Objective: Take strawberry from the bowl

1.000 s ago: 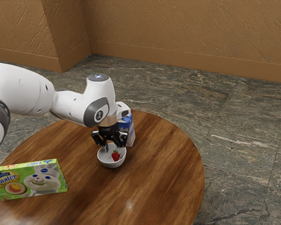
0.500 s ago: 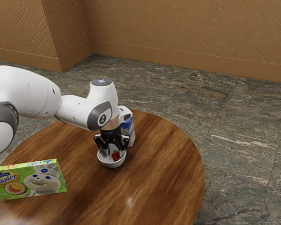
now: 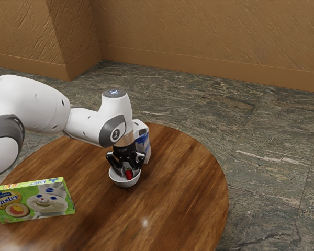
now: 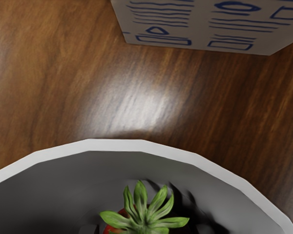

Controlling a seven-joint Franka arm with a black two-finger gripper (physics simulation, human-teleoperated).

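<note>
In the exterior view my gripper (image 3: pixel 128 170) points down into the white bowl (image 3: pixel 124 183), its fingers open on either side of the red strawberry (image 3: pixel 129 175). The strawberry lies inside the bowl. In the wrist view the bowl's pale rim (image 4: pixel 117 145) curves around the strawberry's green leaves (image 4: pixel 140 207), with a bit of red beneath them. Dark fingertips of the gripper (image 4: pixel 147 229) stand at the lower edge on both sides of the fruit, with small gaps visible. The lower part of the strawberry is hidden.
A blue and white carton (image 3: pixel 147 146) stands close behind the bowl; its printed side (image 4: pixel 195 24) appears across the table from the rim. A green Easter box (image 3: pixel 34 201) is toward the exterior view's left on the round wooden table (image 3: pixel 183 193).
My hand has come down and slightly toward the exterior view's right, bringing the fingers lower into the bowl around the strawberry. Bowl, carton and box have stayed put.
</note>
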